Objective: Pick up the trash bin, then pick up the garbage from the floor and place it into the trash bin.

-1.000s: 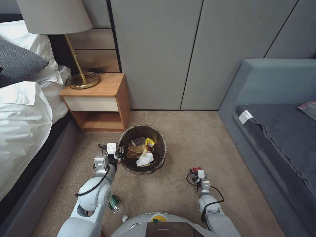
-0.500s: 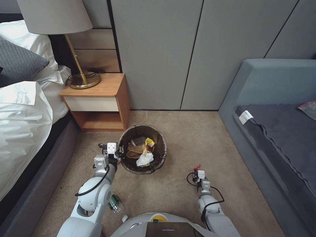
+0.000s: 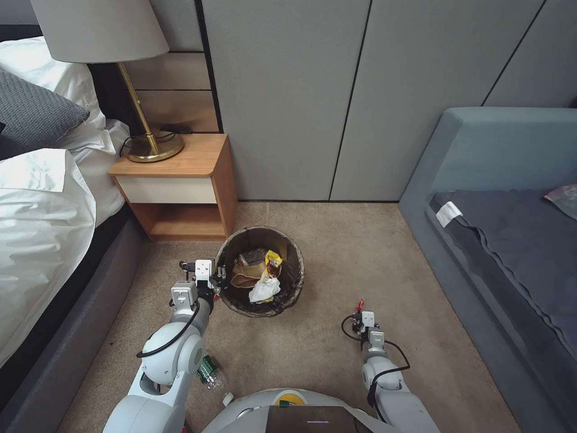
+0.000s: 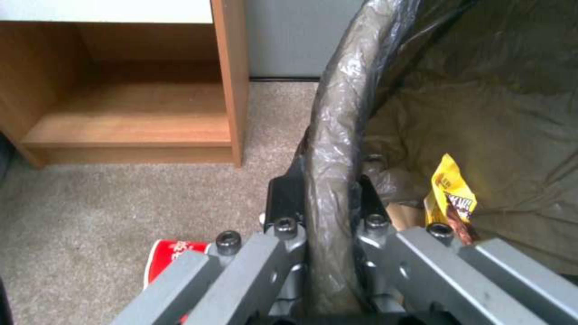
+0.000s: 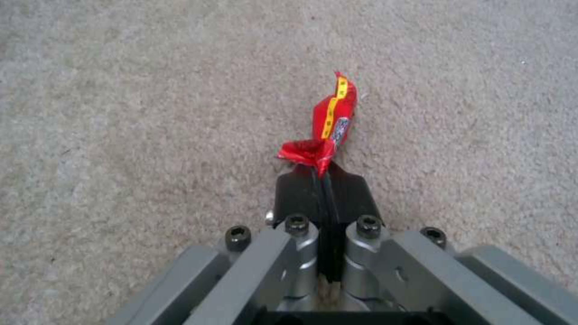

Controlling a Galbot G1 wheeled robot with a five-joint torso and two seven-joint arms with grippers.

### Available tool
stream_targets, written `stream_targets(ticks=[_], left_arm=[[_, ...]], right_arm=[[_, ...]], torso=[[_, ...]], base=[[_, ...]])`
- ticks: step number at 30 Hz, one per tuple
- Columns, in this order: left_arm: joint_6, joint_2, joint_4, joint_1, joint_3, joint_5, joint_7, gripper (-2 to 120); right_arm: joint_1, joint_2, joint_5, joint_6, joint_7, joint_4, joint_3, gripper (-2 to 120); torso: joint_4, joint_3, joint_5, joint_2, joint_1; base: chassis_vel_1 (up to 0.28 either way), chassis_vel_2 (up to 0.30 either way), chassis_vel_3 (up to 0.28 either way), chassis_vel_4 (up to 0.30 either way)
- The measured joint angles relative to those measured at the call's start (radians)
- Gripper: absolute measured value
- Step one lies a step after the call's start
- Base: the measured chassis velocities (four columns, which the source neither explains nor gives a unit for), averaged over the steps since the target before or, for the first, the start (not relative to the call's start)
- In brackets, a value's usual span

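Note:
The trash bin [image 3: 299, 264], round and lined with a dark bag, stands on the carpet in front of the nightstand. It holds a brown paper bag [image 3: 245, 276], a yellow wrapper [image 3: 273, 263] and a white tissue [image 3: 264, 291]. My left gripper [image 3: 217, 278] is shut on the bin's left rim; the left wrist view shows its fingers clamping the bag-covered rim [image 4: 334, 135]. My right gripper [image 3: 359, 313], low over the carpet right of the bin, is shut on a red snack wrapper [image 5: 328, 131], which sticks up from its tips. A red cup [image 4: 171, 266] lies on the floor beside the bin. A green-labelled bottle [image 3: 210, 373] lies by my left arm.
A wooden nightstand [image 3: 180, 180] with a brass lamp [image 3: 144, 138] stands behind the bin, against the grey wall. The bed [image 3: 42, 210] runs along the left and a grey-blue sofa [image 3: 505, 228] along the right. Open carpet [image 3: 336, 252] lies between them.
The red wrapper, lying wider by the right gripper's tips a second ago, now stands narrow and upright in them. The left arm and bin have hardly moved.

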Motion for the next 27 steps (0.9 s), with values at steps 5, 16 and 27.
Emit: stream_targets(ticks=[5,16,27], left_arm=[[0.000,0.000,0.001,0.001,0.000,0.000,0.000,3],[0.000,-0.001,0.004,0.007,0.010,0.003,0.000,3],[-0.001,-0.004,0.001,0.016,0.040,0.015,0.000,3]], right_arm=[[-0.024,-0.001,-0.011,0.025,0.006,0.066,0.001,0],[-0.144,-0.006,-0.075,0.329,-0.161,0.518,-0.020,0],[-0.170,-0.038,0.006,0.455,-0.495,0.865,-0.150,0]], torso=[[-0.0002,0.000,-0.0001,0.000,0.000],[0.0002,0.000,-0.0002,0.000,0.000],[0.0002,0.000,-0.0002,0.000,0.000]], base=[[0.000,0.000,0.000,0.000],[0.000,0.000,0.000,0.000],[0.000,0.000,0.000,0.000]])
